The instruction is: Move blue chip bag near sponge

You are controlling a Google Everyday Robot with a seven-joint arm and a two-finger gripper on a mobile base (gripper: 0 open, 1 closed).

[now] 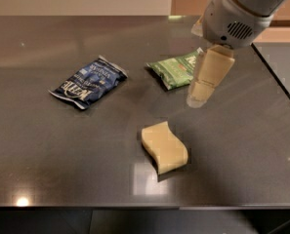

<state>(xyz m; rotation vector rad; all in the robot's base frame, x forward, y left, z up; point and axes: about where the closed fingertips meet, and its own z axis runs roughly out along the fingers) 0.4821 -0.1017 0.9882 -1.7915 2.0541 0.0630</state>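
Note:
The blue chip bag point(88, 82) lies flat on the dark table at the left of centre, white lettering up. The pale yellow sponge point(164, 146) with wavy sides lies nearer the front, right of the bag and apart from it. My gripper point(201, 95) hangs from the arm at the upper right, above the table, right of the blue bag and just above and right of the sponge. It overlaps the right end of the green chip bag point(175, 70) in the view. It holds nothing that I can see.
The green chip bag lies behind the sponge. The table's right edge point(276, 77) runs diagonally at the right, and the front edge point(134, 206) is close below the sponge.

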